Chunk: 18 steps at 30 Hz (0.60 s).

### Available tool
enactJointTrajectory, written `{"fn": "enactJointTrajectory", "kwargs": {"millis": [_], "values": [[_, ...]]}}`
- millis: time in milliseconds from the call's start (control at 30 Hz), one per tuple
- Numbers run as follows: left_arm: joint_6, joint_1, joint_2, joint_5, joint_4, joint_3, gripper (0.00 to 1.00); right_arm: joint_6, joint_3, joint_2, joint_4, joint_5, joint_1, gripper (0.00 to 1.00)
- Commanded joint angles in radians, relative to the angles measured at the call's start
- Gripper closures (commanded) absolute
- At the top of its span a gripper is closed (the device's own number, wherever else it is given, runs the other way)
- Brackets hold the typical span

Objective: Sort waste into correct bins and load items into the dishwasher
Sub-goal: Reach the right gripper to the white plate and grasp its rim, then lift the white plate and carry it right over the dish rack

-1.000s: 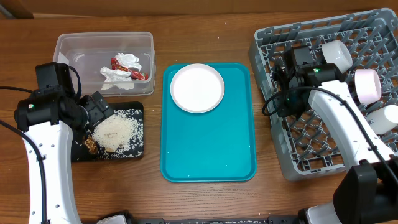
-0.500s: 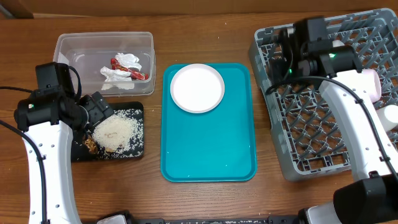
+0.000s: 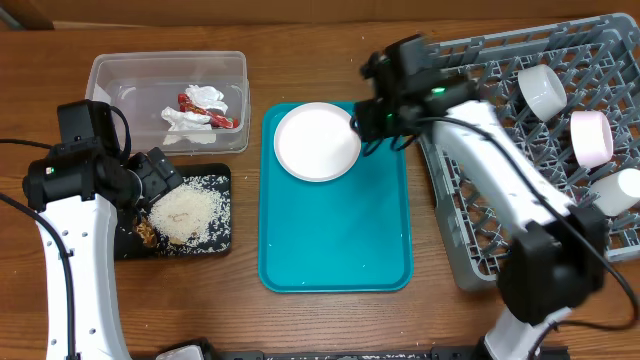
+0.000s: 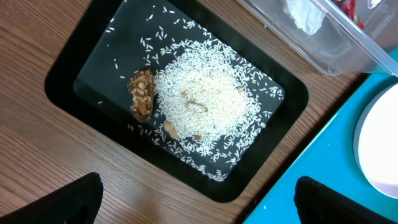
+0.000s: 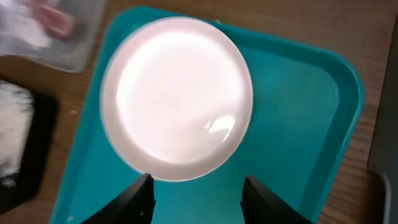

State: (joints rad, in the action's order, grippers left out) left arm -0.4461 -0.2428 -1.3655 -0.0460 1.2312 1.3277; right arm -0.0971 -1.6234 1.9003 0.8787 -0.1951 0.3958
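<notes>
The round white plate [image 3: 317, 141] lies at the far end of the teal tray [image 3: 335, 230]. My right gripper [image 3: 364, 122] is open and empty, hovering at the plate's right edge. In the right wrist view its fingers [image 5: 198, 186] straddle the near rim of the plate [image 5: 177, 96]. The grey dish rack [image 3: 610, 70] holds a white cup [image 3: 541, 88] and two bowls [image 3: 590, 138] [image 3: 615, 190]. My left gripper [image 3: 160, 178] is open over the black tray [image 3: 222, 175], which holds rice [image 4: 202, 109] and a brown lump [image 4: 141, 93]. The clear tub [image 3: 165, 70] holds the napkin [image 3: 195, 110] and red packet [image 3: 215, 120]. Chopsticks are out of view.
The teal tray [image 5: 292, 124] lies between the black tray and the rack. In the left wrist view, the black tray's rim [image 4: 68, 62] sits on the wooden table, with the clear tub [image 4: 311, 31] behind and the teal tray [image 4: 323, 180] to the right.
My right arm has swung left out of the dish rack and now hangs over the teal tray by the plate. The left arm has not moved.
</notes>
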Motion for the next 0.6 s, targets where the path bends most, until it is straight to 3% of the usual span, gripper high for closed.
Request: {"fn": "enactJointTrajectory", "kwargs": {"millis": [0,100,500,567], "values": [[-0.003,-0.004,0.011,-0.009,-0.001,0.01,0.0,-0.123,-0.012,0.07,-0.019,0.167,0.014,0.52],[-0.003,-0.004,0.011,-0.009,-0.001,0.01,0.0,-0.189,-0.012,0.127,-0.03,0.152,0.014,0.51],[-0.003,-0.004,0.011,-0.009,-0.001,0.01,0.0,-0.196,-0.008,0.27,-0.031,0.08,0.016,0.52],[-0.003,-0.004,0.011,-0.009,-0.001,0.01,0.0,-0.196,0.002,0.278,-0.028,0.082,0.018,0.56]]}}
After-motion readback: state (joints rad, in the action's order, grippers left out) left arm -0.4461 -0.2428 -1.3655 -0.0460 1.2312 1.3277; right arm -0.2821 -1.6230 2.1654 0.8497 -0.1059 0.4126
